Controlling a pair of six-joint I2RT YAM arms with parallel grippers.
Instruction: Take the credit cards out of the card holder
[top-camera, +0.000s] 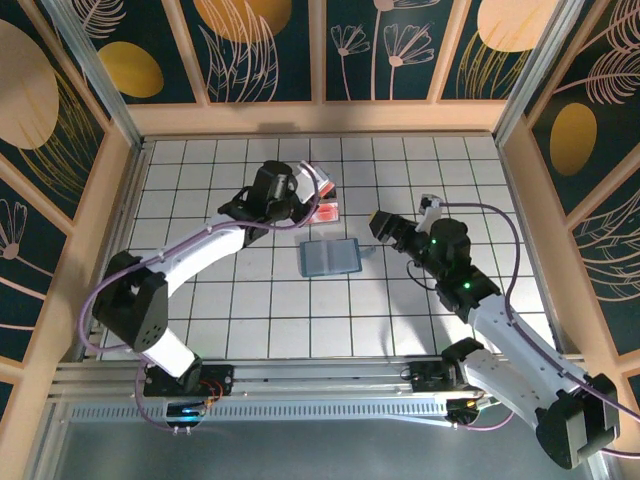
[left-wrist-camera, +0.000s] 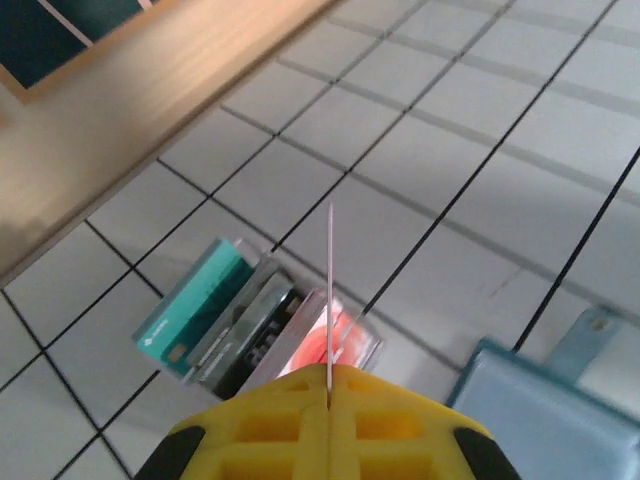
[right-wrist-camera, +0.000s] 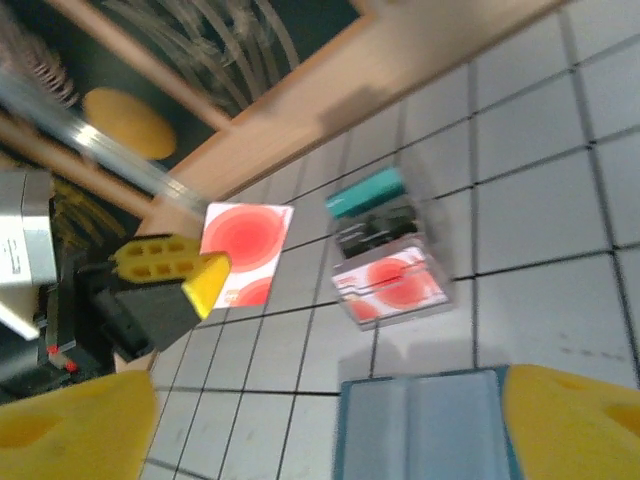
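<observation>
Your card holder lies opened flat on the tiled table at the middle of the top view, and nothing grips it. In the right wrist view no card pokes out of its pockets. That view is blurred, though, so check before you call it empty.

The whitish-pink card with the red mark is off the table, just above the holder in the top view. Your left gripper is pinched closed on one end of it, so most of the card sticks out past the fingertips. That hold suits drawing a card from a pocket, but the card could pivot if you swing fast.

The teal card is already out. It lies in a small pile on the table between the holder and the raised card, alongside darker cards and another red-marked one. The pile may sit in a clear case; I cannot tell.

Your right gripper hangs at the holder's right, jaws spread wide and holding nothing. From there it is well placed to pin the holder down if needed.
</observation>
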